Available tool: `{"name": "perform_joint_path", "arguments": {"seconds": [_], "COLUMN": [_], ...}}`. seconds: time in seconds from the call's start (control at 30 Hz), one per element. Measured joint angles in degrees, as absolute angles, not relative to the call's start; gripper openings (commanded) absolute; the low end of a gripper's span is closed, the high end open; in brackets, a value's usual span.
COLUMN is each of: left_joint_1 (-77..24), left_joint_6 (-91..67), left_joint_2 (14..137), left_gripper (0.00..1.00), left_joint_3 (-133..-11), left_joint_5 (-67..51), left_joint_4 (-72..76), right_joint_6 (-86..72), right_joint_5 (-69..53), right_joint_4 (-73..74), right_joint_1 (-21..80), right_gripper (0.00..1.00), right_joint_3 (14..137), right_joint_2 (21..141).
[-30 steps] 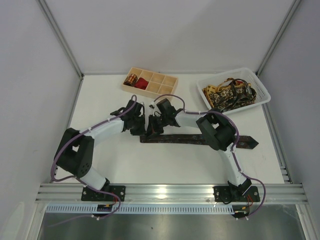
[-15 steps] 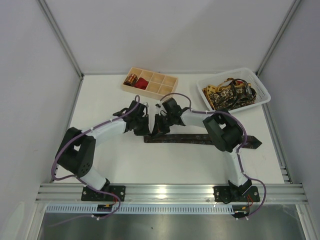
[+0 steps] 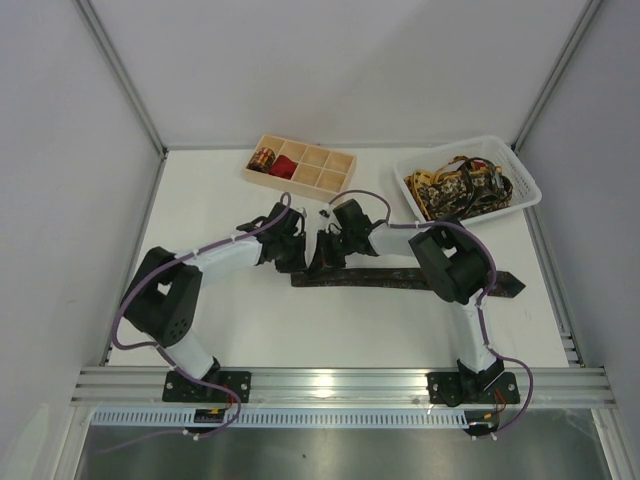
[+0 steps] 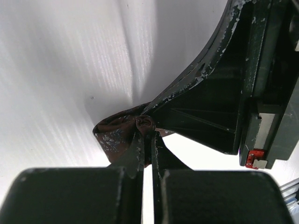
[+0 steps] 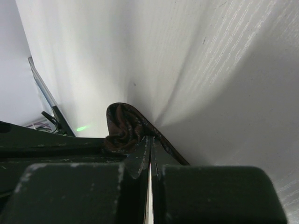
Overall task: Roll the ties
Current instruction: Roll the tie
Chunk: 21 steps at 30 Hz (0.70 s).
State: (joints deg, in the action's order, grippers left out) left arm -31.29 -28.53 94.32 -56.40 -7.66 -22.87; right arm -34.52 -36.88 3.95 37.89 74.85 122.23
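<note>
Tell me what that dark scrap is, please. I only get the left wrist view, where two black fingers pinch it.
Observer: It is the end of a dark brown tie. From above, the rest lies flat and runs off to the right across the table.
Operator: Is the other arm doing anything?
Observer: Yes. Its own camera shows the right gripper shut on that same bunched end.
</note>
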Motion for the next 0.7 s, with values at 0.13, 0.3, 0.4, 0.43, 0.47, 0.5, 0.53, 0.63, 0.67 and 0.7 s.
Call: {"name": "perform_joint_path", "arguments": {"seconds": [0.13,0.3,0.4,0.43,0.47,0.5,0.53,0.63,0.67,0.7], "left_joint_1": [-32.08,-32.32,-32.49,-32.56,-32.64,-32.73,-32.8,-32.88,-32.88,-32.88], "left_joint_6": [-28.53,-28.58,-28.69,-28.75,-28.93,-29.04,-29.08,-29.17,-29.32,-29.52], "left_joint_2": [95.11,95.35,95.81,95.96,96.14,96.36,96.55,97.32,97.43,97.51], "left_gripper": [0.0,0.01,0.02,0.02,0.02,0.03,0.03,0.04,0.04,0.04], "left_joint_3": [-56.75,-56.82,-57.08,-57.14,-57.14,-57.17,-57.17,-57.21,-57.25,-57.3], "left_joint_5": [-7.57,-7.25,-7.27,-7.31,-7.42,-7.51,-7.53,-7.73,-7.81,-7.92], "left_joint_4": [-22.83,-22.79,-22.65,-22.5,-22.26,-22.0,-21.82,-21.1,-20.91,-20.67], "right_joint_6": [-35.66,-36.18,-36.12,-35.97,-35.81,-35.48,-35.07,-33.93,-33.61,-33.3], "right_joint_5": [-37.71,-37.56,-36.62,-36.21,-35.53,-34.76,-34.02,-32.64,-32.29,-32.05], "right_joint_4": [1.52,1.13,2.22,2.74,3.49,4.49,5.65,8.47,9.23,9.87], "right_joint_1": [37.78,37.76,37.74,37.74,37.74,37.69,37.63,37.08,36.95,36.75], "right_gripper": [0.0,0.0,0.0,0.0,0.0,0.0,0.0,0.0,0.0,0.0], "right_joint_3": [73.58,73.19,73.19,73.19,73.19,73.21,73.21,73.32,73.32,73.3], "right_joint_2": [122.17,121.86,121.32,121.08,120.73,120.29,119.74,118.45,118.08,117.8]}}
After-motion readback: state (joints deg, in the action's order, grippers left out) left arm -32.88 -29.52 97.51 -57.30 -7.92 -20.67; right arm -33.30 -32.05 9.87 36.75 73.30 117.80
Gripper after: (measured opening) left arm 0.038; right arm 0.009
